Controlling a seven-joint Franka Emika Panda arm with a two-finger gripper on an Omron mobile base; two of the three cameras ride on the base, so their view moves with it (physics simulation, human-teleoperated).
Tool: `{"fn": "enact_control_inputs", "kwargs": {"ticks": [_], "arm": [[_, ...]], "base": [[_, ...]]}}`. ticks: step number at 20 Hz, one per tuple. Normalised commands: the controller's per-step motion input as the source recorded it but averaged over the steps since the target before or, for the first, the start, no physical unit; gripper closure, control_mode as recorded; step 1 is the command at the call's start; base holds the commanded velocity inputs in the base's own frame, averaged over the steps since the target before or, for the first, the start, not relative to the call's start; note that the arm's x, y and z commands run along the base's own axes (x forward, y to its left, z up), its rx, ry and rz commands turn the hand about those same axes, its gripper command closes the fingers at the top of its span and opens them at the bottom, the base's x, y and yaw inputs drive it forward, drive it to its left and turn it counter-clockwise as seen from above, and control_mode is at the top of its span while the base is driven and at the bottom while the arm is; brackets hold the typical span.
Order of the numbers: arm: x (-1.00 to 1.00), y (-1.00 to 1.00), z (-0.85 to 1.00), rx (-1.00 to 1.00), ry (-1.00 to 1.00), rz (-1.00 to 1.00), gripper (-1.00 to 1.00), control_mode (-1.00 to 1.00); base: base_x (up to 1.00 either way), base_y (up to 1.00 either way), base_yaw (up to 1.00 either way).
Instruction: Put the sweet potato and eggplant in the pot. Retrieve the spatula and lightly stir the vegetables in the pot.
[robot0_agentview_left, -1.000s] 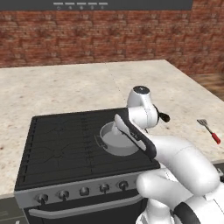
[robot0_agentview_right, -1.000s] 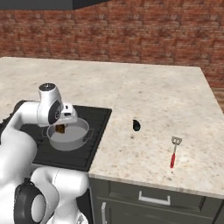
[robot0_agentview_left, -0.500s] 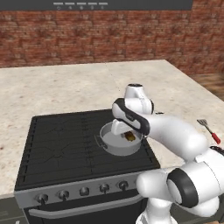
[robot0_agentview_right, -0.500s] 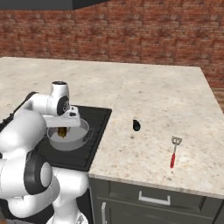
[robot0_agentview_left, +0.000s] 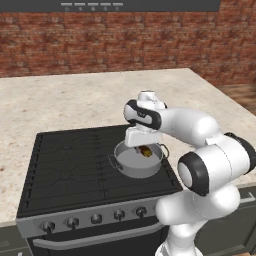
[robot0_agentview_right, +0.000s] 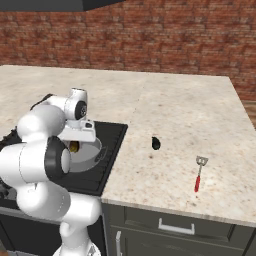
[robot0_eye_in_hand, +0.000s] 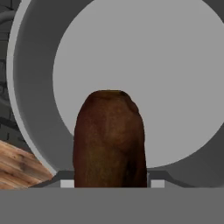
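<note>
One pot (robot0_agentview_left: 138, 161) sits on one stove (robot0_agentview_left: 70, 165). One sweet potato (robot0_eye_in_hand: 109, 139), one eggplant (robot0_agentview_right: 156, 143) and one spatula (robot0_agentview_right: 199, 173) are in sight. The stove front carries five knobs (robot0_agentview_left: 96, 218). There is one tabletop (robot0_agentview_right: 190, 130).

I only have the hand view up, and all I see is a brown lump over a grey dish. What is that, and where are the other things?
Observer: That lump is the sweet potato, clamped in the gripper just above the pot, which sits on the stove.
Operator: And the eggplant?
Observer: The eggplant lies on the counter, to the right of the stove, not in the pot.
Operator: Where's the spatula?
Observer: The spatula lies flat on the same counter, further right and nearer the front edge, red handle toward the edge.
</note>
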Motion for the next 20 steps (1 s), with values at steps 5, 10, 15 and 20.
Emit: {"fn": "enact_control_inputs", "kwargs": {"ticks": [5,10,15,20], "arm": [[0.21,0.0,-0.36,0.0,0.0,0.0,1.0,-1.0],[0.06,0.0,-0.29,0.0,0.0,0.0,1.0,-1.0],[0.0,0.0,-0.24,0.0,-0.02,0.0,1.0,-1.0],[0.0,0.03,-0.07,0.0,-0.06,0.0,1.0,-1.0]], "base": [[0.0,0.0,0.0],[0.0,0.0,0.0],[0.0,0.0,0.0],[0.0,0.0,0.0]]}}
